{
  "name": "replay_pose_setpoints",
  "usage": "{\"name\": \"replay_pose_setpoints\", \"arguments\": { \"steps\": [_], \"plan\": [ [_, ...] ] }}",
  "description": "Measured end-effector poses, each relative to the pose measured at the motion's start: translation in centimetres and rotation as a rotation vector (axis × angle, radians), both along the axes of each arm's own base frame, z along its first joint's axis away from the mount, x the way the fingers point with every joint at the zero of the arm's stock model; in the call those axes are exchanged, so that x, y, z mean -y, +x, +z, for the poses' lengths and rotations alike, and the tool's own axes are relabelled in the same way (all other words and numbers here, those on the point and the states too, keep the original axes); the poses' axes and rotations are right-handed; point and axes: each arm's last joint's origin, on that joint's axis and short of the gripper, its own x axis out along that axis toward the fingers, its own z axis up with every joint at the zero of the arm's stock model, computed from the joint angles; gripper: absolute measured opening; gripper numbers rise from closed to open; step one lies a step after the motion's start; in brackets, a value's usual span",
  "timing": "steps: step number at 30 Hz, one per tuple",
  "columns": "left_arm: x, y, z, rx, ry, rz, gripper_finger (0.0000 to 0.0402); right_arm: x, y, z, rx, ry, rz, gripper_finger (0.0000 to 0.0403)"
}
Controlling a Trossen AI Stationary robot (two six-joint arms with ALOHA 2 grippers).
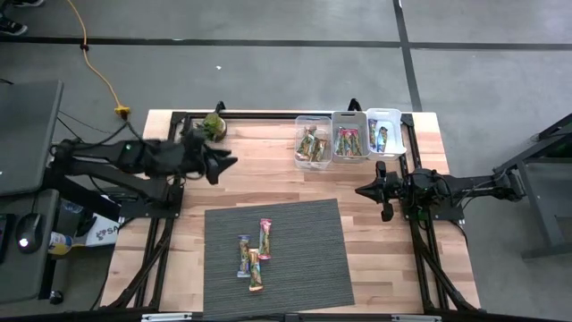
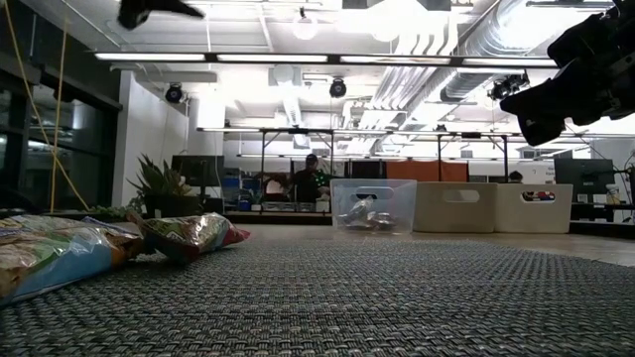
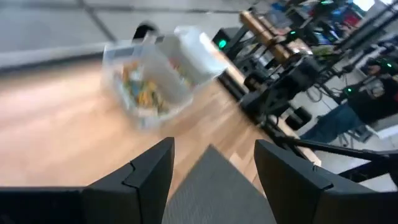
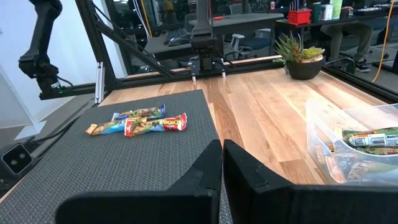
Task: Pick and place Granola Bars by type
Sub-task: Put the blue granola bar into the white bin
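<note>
- High view, far left: the left arm reaches over the wooden counter [image 1: 268, 170] near the small potted plant [image 1: 214, 125]; the left claw [image 1: 223, 164] hangs above bare wood, apart from everything; its own wrist view shows the fingers [image 3: 149, 171] spread wide with nothing between them, so it is released and empty.
- Centre: a grey mat [image 1: 304, 233] lies on the counter, and three Granola Bars [image 1: 253, 258] rest on it in a loose cluster, touching or nearly so; one has a pink wrapper [image 1: 264, 238], one a bluish wrapper [image 1: 243, 256], and one an orange-tan wrapper [image 1: 256, 271].
- Right of centre, at the far edge: three bins stand side by side; the clear bin [image 1: 313, 140] holds tan bars, the middle bin [image 1: 349, 139] pink-red ones, the right bin [image 1: 383, 132] only a few bluish ones.
- Right: the right claw [image 1: 368, 190] hovers just off the mat's corner, below the bins; the right wrist view shows its fingers [image 4: 205, 168] pressed together on nothing, so it is clenched and empty.
- Judgement: the sort looks mostly done, with neither arm carrying a bar; the step in hand seems to be going back for one of the three left on the mat; the next move calls for an opened claw lowered over a single bar without dragging its neighbours, then delivery to the bin of matching colour.
</note>
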Motion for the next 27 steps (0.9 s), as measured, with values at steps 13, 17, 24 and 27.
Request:
{"name": "replay_pose_setpoints", "arguments": {
  "steps": [13, 17, 24, 27],
  "plan": [
    [4.2, 0.4, -4.5, 0.021, -0.394, 0.147, 0.022, 0.0, 0.0, 0.0, 0.0, 0.0, 0.0, 0.0],
    [5.2, 0.9, -5.4, -0.007, -0.488, 0.172, 0.022, 0.0, 0.0, 0.0, 0.0, 0.0, 0.0, 0.0],
    [7.3, 2.3, -7.5, -0.115, -0.66, 0.191, 0.022, 0.0, 0.0, 0.0, 0.0, 0.0, 0.0, 0.0],
    [8.3, 3.0, -8.6, -0.183, -0.738, 0.211, 0.022, 0.0, 0.0, 0.0, 0.0, 0.0, 0.0, 0.0]
  ]
}}
